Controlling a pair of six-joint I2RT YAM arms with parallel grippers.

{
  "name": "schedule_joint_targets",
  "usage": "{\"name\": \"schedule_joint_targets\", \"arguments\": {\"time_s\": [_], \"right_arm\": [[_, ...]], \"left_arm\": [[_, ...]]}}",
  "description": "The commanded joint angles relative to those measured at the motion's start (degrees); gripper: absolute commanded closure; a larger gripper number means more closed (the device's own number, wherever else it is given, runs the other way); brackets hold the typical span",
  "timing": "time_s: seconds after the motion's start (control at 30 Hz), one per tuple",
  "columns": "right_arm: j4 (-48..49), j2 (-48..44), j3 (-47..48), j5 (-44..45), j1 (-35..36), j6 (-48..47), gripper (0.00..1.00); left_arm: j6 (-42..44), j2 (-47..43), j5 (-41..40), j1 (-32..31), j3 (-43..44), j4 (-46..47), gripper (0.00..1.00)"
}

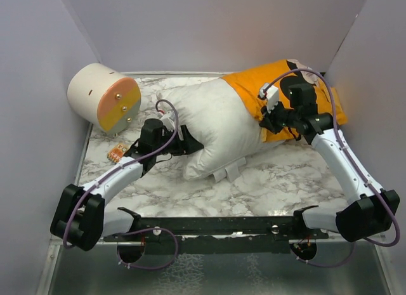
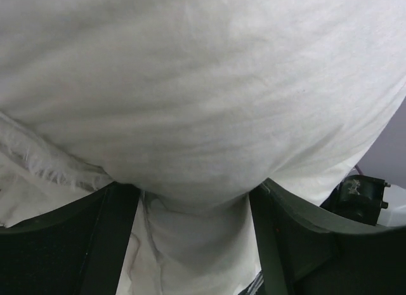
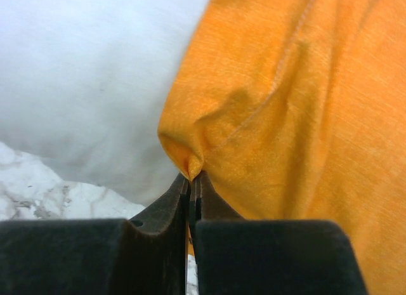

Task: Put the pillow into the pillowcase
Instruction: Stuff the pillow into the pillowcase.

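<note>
The plump white pillow [image 1: 209,124] lies across the middle of the marble table, its right end inside the orange-yellow pillowcase [image 1: 254,85]. My left gripper [image 1: 189,146] is at the pillow's near left end. In the left wrist view its jaws stand wide, and a bulge of pillow [image 2: 203,104] fills the gap of the left gripper [image 2: 193,196], pressed against both fingers. My right gripper [image 1: 265,122] sits at the case's open edge. In the right wrist view the right gripper [image 3: 192,176] is shut on a small fold of the pillowcase [image 3: 279,104], next to the white pillow [image 3: 82,79].
A cream-and-orange cylinder [image 1: 104,97] lies at the back left. A small orange object [image 1: 116,153] sits on the marble table [image 1: 298,174] beside the left arm. Pale walls close in the left, back and right sides.
</note>
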Motion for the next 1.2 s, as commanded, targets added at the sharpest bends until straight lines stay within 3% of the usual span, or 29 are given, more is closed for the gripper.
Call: {"name": "schedule_joint_targets", "arguments": {"time_s": [0.0,0.1,0.17,0.33,0.43,0.57,0.73,0.87,1.03,1.17], "right_arm": [[-2.74,0.15,3.70,-17.41,0.20,-0.21,0.99],[-5.06,5.58,11.21,-30.73,0.65,1.32,0.99],[-7.38,11.10,19.64,-35.02,3.03,1.92,0.99],[-9.87,22.54,39.81,-41.33,10.70,6.09,1.00],[-8.23,23.60,38.05,-43.24,12.26,6.80,0.99],[-2.90,17.74,22.89,-35.09,9.63,5.28,0.99],[0.00,10.39,8.22,-32.42,2.11,1.90,0.96],[-0.05,6.03,2.64,-36.41,-0.69,-1.16,0.68],[-4.35,2.10,3.90,-57.59,-9.82,-4.59,0.31],[2.59,-2.11,0.05,-65.06,-19.43,0.67,0.25]], "left_arm": [[-0.58,3.89,4.59,-0.46,3.35,6.54,0.36],[-1.84,8.18,7.06,-1.72,5.45,10.15,0.57],[-2.29,11.59,7.95,-3.43,8.33,12.32,0.69],[-2.02,16.77,6.69,-7.80,15.77,14.83,0.80],[-1.96,16.78,4.49,-8.21,16.59,16.03,0.81],[-0.10,15.49,0.59,-7.61,13.67,15.92,0.81],[-0.20,14.98,1.79,-5.54,8.80,15.67,0.71],[0.51,11.09,1.56,-4.68,5.95,11.77,0.53],[4.16,-0.30,-1.61,-4.51,2.69,2.92,0.26],[3.76,-10.56,-2.85,-3.23,-1.32,-0.88,0.14]]}}
